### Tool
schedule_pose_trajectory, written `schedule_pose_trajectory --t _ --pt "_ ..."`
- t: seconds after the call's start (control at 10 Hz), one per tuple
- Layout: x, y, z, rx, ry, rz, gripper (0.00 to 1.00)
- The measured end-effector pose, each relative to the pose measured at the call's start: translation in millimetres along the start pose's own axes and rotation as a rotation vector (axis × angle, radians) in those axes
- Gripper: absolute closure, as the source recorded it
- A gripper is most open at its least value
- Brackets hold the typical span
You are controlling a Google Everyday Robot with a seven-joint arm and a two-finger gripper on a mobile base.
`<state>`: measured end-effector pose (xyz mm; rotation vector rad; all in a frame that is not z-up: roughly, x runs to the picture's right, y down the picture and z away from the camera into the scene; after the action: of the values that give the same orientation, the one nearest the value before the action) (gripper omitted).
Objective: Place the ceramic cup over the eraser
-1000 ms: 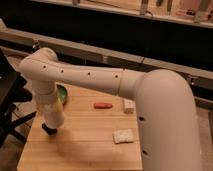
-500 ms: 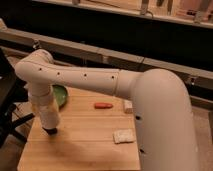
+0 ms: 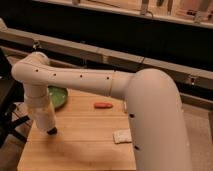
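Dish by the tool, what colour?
Green dish, camera view; tool low over the table, left side.

No legible text anywhere; jaws hang low over the table [image 3: 95, 150], left side.

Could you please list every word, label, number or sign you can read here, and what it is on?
None: no readable text on the white robot arm, round green dish, small red-orange object, pale square pad or light wooden table.
The gripper hangs low over the table near the dish.
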<state>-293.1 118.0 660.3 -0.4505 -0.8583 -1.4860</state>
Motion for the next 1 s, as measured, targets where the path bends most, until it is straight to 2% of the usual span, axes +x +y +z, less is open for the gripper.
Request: schedule_pose_trajectory --t 0.2,0.4,0.8,0.9,1.0 --pt "0.1 -0.9 5.1 0.001 -0.008 -0.004 0.82" --pt "-0.2 -2.2 11.0 -0.011 -0.015 -0.009 0.59" --pt "1.6 5.5 18.2 -0.038 -0.026 0.016 0.22" --pt "1.4 6.1 19.4 -0.041 -0.026 0.017 0.20" --pt "1.1 3.7 20.6 -0.030 -0.023 0.014 0.24"
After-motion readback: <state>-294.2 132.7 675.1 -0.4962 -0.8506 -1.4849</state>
